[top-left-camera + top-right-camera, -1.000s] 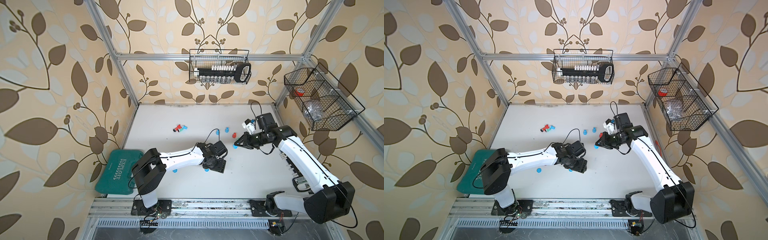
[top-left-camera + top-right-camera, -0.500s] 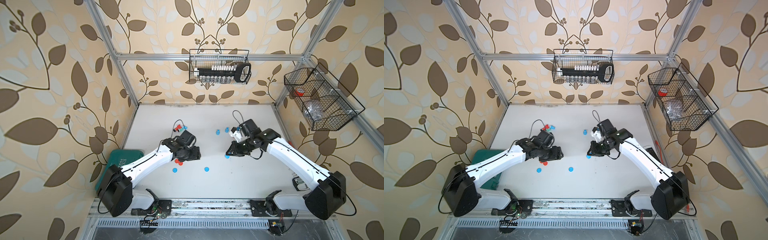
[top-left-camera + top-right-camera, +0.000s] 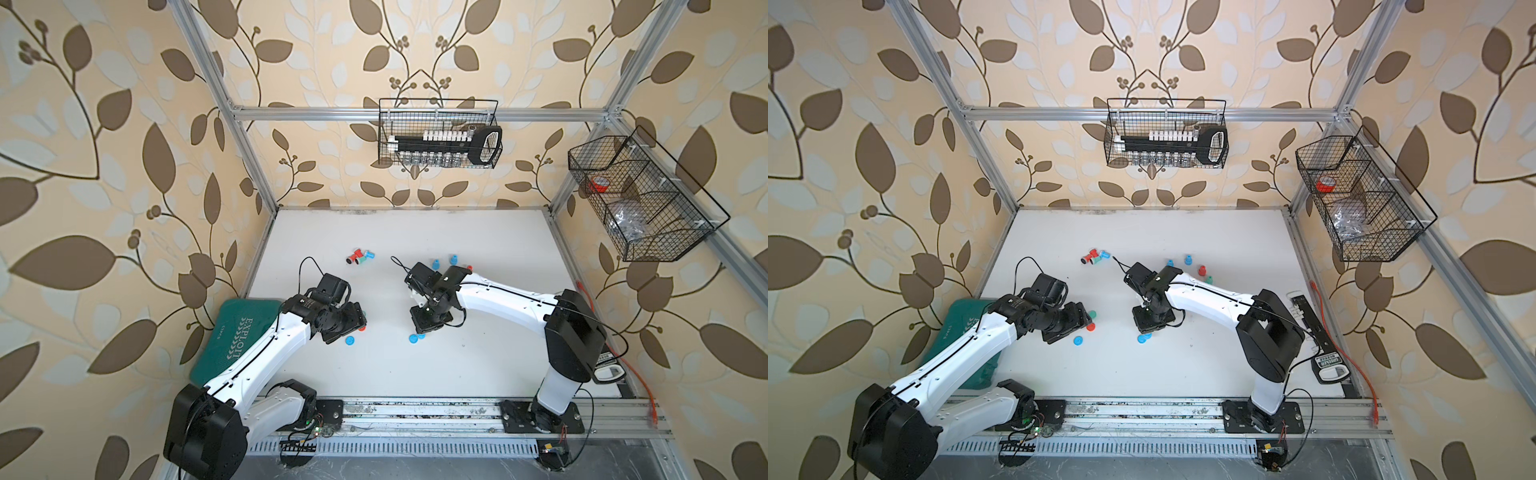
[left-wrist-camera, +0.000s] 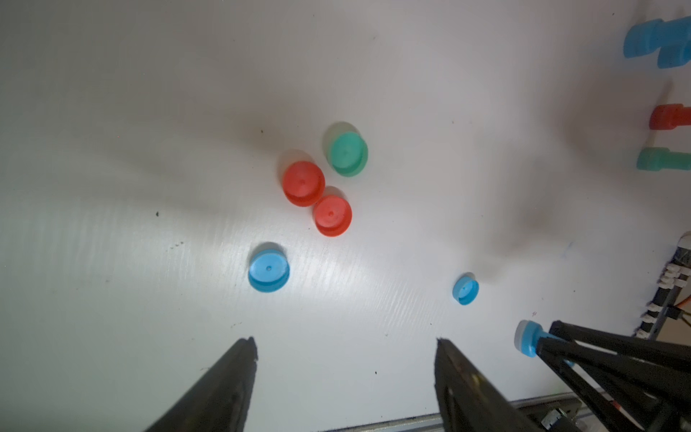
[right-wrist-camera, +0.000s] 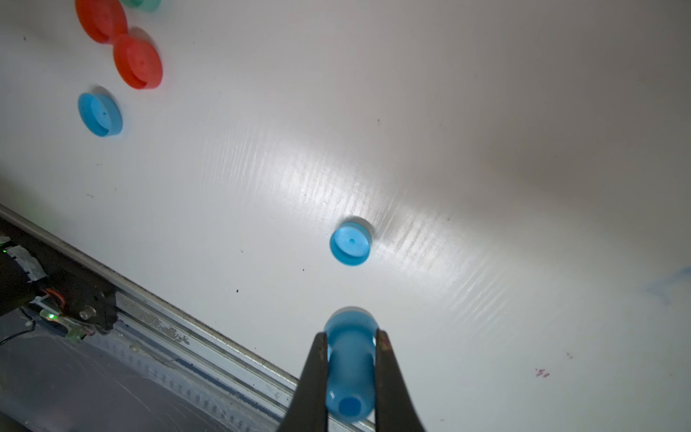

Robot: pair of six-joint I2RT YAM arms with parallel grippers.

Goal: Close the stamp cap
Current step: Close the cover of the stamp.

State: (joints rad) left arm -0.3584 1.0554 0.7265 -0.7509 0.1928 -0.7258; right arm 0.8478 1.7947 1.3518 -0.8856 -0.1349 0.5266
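While the right gripper (image 5: 351, 336) is clamped on the narrow shank of the blue stamp (image 5: 349, 377), the stamp's wider end projects past the fingertips toward the white table (image 5: 486, 149). The blue cap (image 5: 350, 244) lies flat on the table just ahead of that end. It is apart from the stamp and touched by neither finger. Farther out from this gripper, off to one side, lies a second blue cap (image 5: 100, 114), with a red cap (image 5: 137, 61) just beyond it. In a top view the right gripper (image 3: 424, 328) points down at the table, and the blue cap (image 3: 413, 338) shows just beside its tip. The left gripper (image 4: 346, 344) stands with its fingers wide apart and holds nothing; only bare table shows between them. Ahead of its fingertips lies the second blue cap (image 4: 268, 270). Beyond that, the red cap (image 4: 332, 216) sits against another red cap (image 4: 303, 182), and a green cap (image 4: 347, 153) lies just past the pair. To one side of the left gripper, the left wrist view shows the blue stamp's pale end face at the end away from the right gripper's fingers. Well beyond both grippers, four capless stamps (image 3: 359, 257) lie together on the table. A green mat (image 3: 241, 332) lies behind the left gripper, under its arm.
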